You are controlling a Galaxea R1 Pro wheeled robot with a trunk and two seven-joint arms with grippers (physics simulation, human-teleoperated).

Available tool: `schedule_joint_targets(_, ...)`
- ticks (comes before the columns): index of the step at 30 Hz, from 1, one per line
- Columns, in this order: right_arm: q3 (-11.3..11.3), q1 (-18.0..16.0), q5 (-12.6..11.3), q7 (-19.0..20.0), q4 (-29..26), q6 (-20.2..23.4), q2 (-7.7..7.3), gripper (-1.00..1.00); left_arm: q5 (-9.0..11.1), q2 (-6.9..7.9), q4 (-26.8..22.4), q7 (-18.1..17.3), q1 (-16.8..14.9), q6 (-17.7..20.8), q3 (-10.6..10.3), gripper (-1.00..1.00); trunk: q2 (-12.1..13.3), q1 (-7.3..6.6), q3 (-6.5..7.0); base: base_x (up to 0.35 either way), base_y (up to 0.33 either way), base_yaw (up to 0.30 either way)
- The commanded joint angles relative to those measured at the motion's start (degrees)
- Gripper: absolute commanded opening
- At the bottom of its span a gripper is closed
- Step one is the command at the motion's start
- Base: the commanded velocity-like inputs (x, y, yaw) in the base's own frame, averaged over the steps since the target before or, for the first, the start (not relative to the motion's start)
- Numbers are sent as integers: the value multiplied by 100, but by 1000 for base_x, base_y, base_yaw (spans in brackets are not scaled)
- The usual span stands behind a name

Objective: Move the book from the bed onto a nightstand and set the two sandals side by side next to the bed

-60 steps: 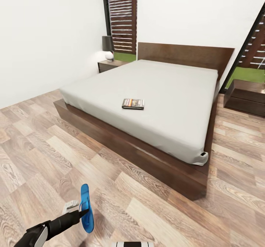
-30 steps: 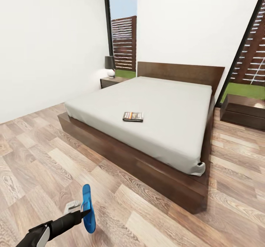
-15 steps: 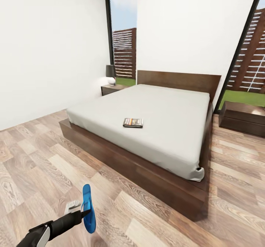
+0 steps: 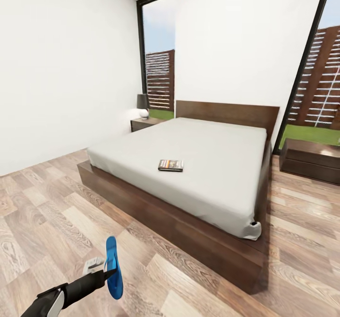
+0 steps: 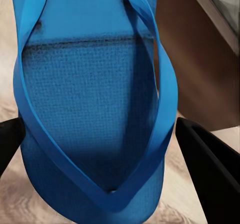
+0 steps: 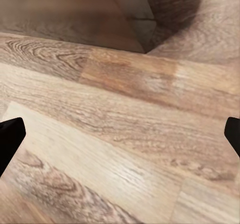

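While the bed (image 4: 208,166) is faced across the plank floor (image 4: 42,213), one blue sandal (image 4: 112,265) is held on edge by the left gripper (image 4: 109,273), low at 7 o'clock in the head view. In the left wrist view the sandal (image 5: 90,114) is seen pinched between the two dark fingers (image 5: 210,169), strap side toward the camera. The right gripper (image 6: 120,134) is spread wide, its tips at opposite margins with bare floor between.

The book (image 4: 171,165) lies flat on the mattress, near its front edge, well apart from both nightstands: one (image 4: 144,123) at 11 o'clock beside the headboard, carrying a lamp (image 4: 142,104), the other (image 4: 311,159) at 2 o'clock.

The sandal is judged light, thin and flexible, likely to sag or swing if gripped by the strap; the sole edge is the sounder hold. The book is judged light and stiff, best taken by an edge overhanging nothing, so a pinch across its short side is advised
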Motion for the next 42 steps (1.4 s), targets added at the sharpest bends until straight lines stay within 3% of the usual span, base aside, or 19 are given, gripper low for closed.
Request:
schedule_joint_targets(1,-4,-1,-31,24,11,14,0,100,-9,-4,-2,-32,-3,58,35,-100,0,-3,18,0,0,0)
schedule_joint_targets(4,-4,-1,-31,22,25,14,5,100,-9,-4,-2,-32,-3,58,35,-100,4,-11,84,0,0,0)
schedule_joint_targets(21,3,-1,-29,22,28,14,12,100,-21,-22,8,-17,-2,50,27,-100,685,-384,389,0,0,0)
schedule_joint_targets(24,5,-1,-24,19,67,12,26,100,-31,-103,218,163,-3,-165,20,-100,806,-450,443,0,0,0)
schedule_joint_targets(25,5,-1,-17,21,251,9,188,100,-37,-134,589,389,-2,-529,11,-100,846,-472,461,0,0,0)
schedule_joint_targets(28,5,-1,-15,22,355,6,319,100,-66,-158,1078,638,-3,-943,4,-100,966,-538,515,0,0,0)
schedule_joint_targets(30,5,-1,-14,22,384,6,351,100,-164,-164,1385,793,-3,-1274,-9,-100,1046,-582,551,0,0,0)
schedule_joint_targets(33,5,-1,-13,22,408,5,379,100,-713,-169,2051,1116,-2,-2005,-49,-100,1167,-648,605,0,0,0)
schedule_joint_targets(34,5,-1,-13,22,409,5,380,100,-810,-169,2109,1152,0,-2081,-52,-100,1207,-670,623,0,0,0)
schedule_joint_targets(35,3,-1,-13,22,410,5,383,100,-1084,-170,2221,1226,6,-2238,-57,-100,1247,-692,641,0,0,0)
schedule_joint_targets(37,0,-1,-13,22,409,7,385,100,-1286,-170,2278,1268,12,-2319,-59,-100,1327,-736,677,0,0,0)
schedule_joint_targets(42,-10,-1,-13,22,406,5,386,100,-1474,-169,2327,1305,21,-2389,-60,-100,1528,-846,766,0,0,0)
